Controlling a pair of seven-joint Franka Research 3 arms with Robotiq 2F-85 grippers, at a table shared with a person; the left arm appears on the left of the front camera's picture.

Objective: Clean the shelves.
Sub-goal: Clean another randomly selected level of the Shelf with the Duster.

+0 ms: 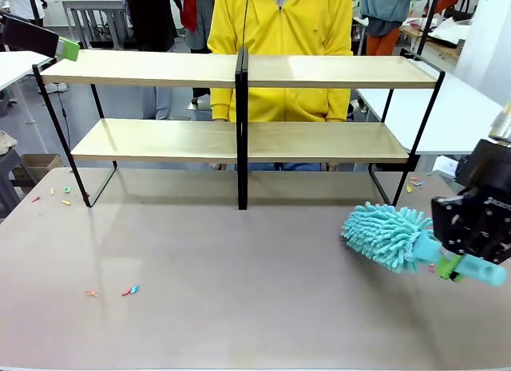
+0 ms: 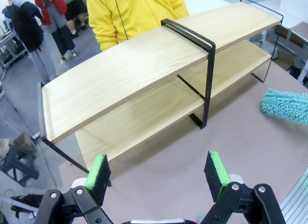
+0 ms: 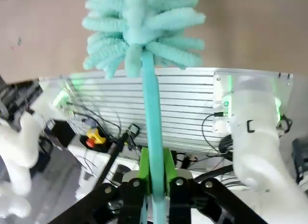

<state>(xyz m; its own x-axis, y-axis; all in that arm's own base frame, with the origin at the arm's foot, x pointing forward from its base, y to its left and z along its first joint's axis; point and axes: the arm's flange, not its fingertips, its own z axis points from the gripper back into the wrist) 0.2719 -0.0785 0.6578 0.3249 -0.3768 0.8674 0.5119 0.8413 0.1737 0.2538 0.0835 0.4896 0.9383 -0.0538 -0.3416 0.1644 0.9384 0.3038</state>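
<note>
The shelves [image 1: 160,68] stand across the back of the table: two long light-wood boards on a thin black frame with a central upright, also seen from above in the left wrist view [image 2: 130,74]. My right gripper [image 1: 457,255] hovers low at the table's right, shut on the handle of a teal fluffy duster [image 1: 385,235]. The duster's head points left, in front of the shelves' right end. In the right wrist view the green pads [image 3: 144,168] clamp the teal handle [image 3: 151,113]. My left gripper [image 2: 158,172] is open and empty, high by the top board's left end [image 1: 69,49].
A person in a yellow top [image 1: 279,20] stands right behind the shelves. Small coloured scraps lie on the brown tabletop at the front left [image 1: 132,290], near the frame's left foot [image 1: 64,195] and by its right foot [image 1: 413,182]. White tables [image 1: 463,108] flank both sides.
</note>
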